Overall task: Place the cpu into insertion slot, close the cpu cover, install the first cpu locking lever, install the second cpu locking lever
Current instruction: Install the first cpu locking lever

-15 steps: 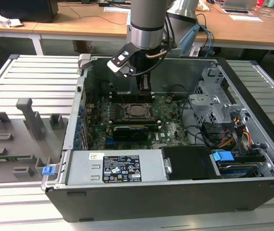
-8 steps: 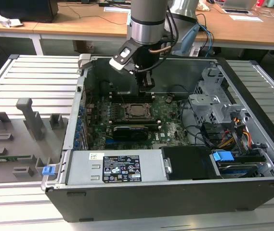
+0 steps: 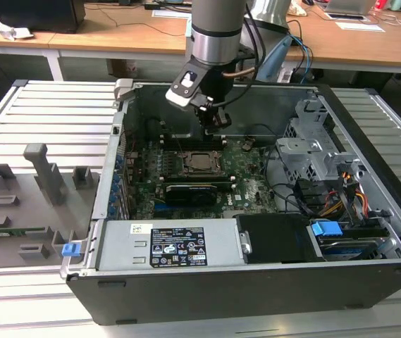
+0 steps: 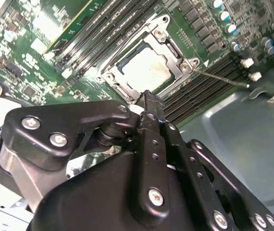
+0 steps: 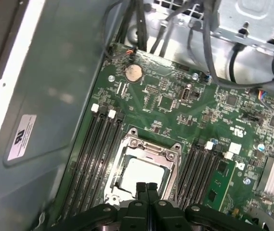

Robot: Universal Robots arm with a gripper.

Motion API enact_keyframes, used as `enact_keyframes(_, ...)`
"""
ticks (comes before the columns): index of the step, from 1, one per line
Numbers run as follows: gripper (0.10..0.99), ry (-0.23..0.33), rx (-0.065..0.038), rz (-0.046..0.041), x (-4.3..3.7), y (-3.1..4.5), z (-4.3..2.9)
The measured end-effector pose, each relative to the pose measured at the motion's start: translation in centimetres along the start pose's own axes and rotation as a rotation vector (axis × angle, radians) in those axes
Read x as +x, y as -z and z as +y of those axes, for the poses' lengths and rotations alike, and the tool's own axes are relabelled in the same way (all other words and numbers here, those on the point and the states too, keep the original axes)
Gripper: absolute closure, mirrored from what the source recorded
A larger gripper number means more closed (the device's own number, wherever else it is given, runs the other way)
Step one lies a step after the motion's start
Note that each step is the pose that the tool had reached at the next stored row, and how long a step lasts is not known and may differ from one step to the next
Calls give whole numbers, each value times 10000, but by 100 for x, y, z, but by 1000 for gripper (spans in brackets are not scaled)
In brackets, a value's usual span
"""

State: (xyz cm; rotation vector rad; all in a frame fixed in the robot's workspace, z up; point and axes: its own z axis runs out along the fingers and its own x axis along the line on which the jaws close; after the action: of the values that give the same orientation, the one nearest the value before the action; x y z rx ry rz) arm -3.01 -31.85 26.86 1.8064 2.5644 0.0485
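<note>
One cpu [image 5: 144,174], one cpu cover [image 5: 151,150], one arm [image 3: 216,28].

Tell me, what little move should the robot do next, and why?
Probably slide the shut gripper sideways to the thin lever and press it down. In the second wrist view the cpu already sits under the cpu cover, while that lever sticks out from the cover's corner, seemingly unlatched, apart from the fingertips.

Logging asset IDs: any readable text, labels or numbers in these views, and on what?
No text can be quoted; none is legible.
Black label on the power supply: print too small.
Small sticker beside it: too small.
Wall sticker on the case wall: blurred.
Board markings: too small.
</note>
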Motion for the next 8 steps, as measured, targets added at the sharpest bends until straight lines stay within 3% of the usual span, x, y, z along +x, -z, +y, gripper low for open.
enact_keyframes(8,980,635,9,18,0,0,0)
